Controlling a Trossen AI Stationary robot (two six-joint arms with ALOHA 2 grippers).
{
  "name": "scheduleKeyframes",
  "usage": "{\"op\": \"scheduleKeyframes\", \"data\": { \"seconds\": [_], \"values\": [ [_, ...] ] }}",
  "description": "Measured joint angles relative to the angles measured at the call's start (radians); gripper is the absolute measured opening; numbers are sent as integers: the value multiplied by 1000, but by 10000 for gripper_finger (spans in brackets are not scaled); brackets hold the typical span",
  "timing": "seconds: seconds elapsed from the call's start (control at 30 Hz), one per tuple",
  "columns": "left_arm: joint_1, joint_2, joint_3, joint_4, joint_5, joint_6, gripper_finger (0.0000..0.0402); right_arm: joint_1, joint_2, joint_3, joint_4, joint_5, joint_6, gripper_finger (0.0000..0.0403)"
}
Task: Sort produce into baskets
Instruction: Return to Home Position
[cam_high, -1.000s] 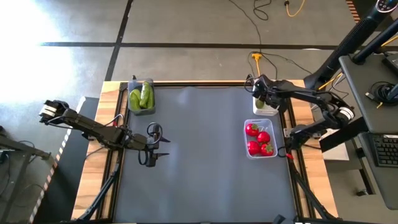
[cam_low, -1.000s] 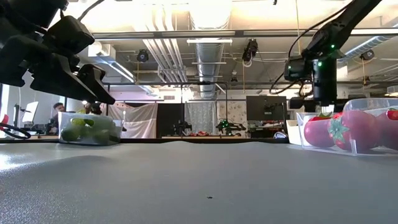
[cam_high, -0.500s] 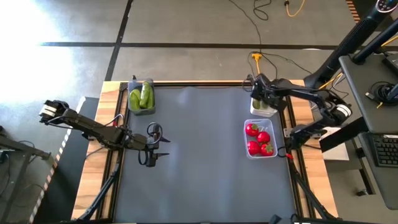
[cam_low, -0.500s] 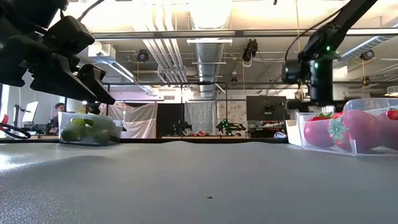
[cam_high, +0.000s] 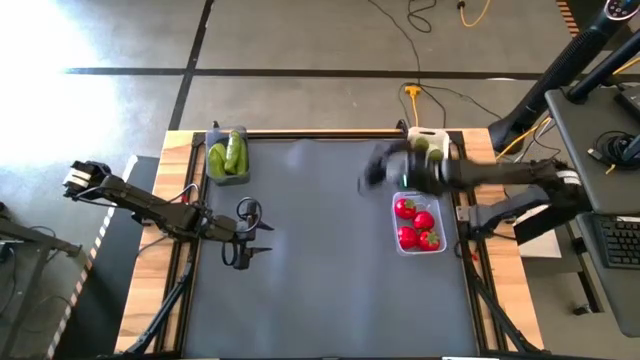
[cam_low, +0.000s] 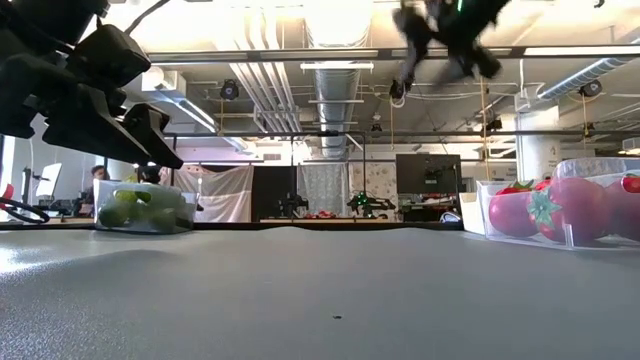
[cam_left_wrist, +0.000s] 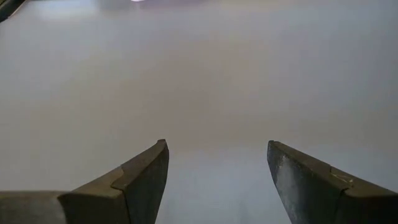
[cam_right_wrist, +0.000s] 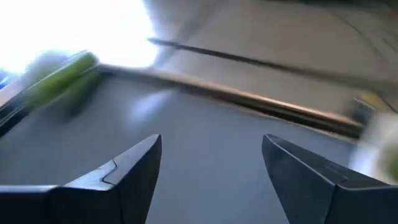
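Hovering by the clear bin (cam_high: 396, 240), right gripper (cam_right_wrist: 211, 145) has jaws apart; left gripper (cam_left_wrist: 216, 148) too, near the tabletop's left edge.

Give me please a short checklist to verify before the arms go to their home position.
1. Right gripper, raised over the table beside the white bin, open and empty: ok.
2. Left gripper, over the table's left side, open and empty: ok.
3. Tomatoes inside the clear bin: ok.
4. Cucumbers inside the dark grey bin: ok.
5. Limes inside the white bin: ok.
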Motion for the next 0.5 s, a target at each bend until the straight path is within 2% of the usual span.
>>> {"op": "scheduleKeyframes", "data": {
  "seconds": [0.13, 0.23, 0.4, 0.5],
  "values": [
    [0, 0, 0, 0, -1, 0, 255, 309, 27, 27, 61, 29, -187, 261],
    [0, 0, 0, 1, -2, 0, 255, 484, 43, 54, 45, 31, -268, 252],
    [0, 0, 0, 9, -2, 0, 255, 695, 59, 83, 53, -17, -253, 243],
    [0, 0, 0, 15, -2, -6, 255, 771, 75, 93, 78, -4, -222, 243]
  ]
}}
